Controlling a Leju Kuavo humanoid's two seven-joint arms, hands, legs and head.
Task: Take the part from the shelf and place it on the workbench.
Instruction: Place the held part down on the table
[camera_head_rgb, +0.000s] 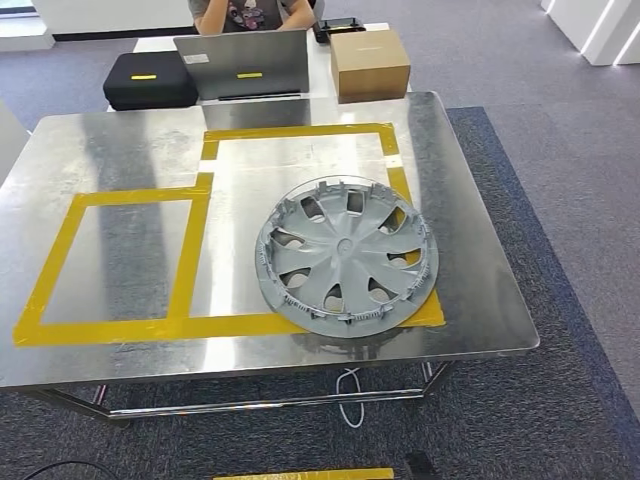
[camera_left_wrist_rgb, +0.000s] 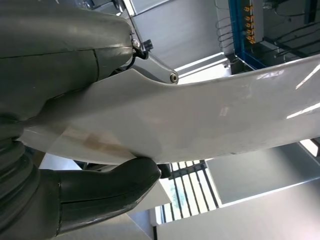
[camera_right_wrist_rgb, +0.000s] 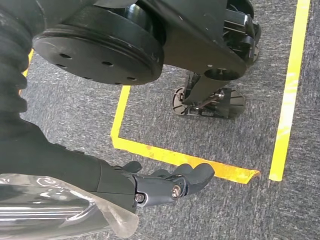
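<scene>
The part, a grey wheel cover (camera_head_rgb: 346, 255), lies flat on the metal workbench (camera_head_rgb: 113, 140), right of centre and near the front edge. It overlaps the yellow tape at the right-hand rectangle's front right corner. My left hand (camera_left_wrist_rgb: 75, 60) has its fingers and thick thumb (camera_left_wrist_rgb: 109, 187) spread apart, with a smooth white surface behind them and nothing visibly gripped. My right hand (camera_right_wrist_rgb: 162, 185) hangs over grey carpet with yellow floor tape (camera_right_wrist_rgb: 173, 157), its fingers loosely extended and holding nothing. Neither hand is near the wheel cover.
Yellow tape (camera_head_rgb: 189, 250) marks two rectangles on the bench top. Beyond the far edge sit a laptop (camera_head_rgb: 243, 65), a black case (camera_head_rgb: 149, 80) and a cardboard box (camera_head_rgb: 370, 63), with a person (camera_head_rgb: 249, 12) behind them. A white cable (camera_head_rgb: 349, 395) hangs under the bench.
</scene>
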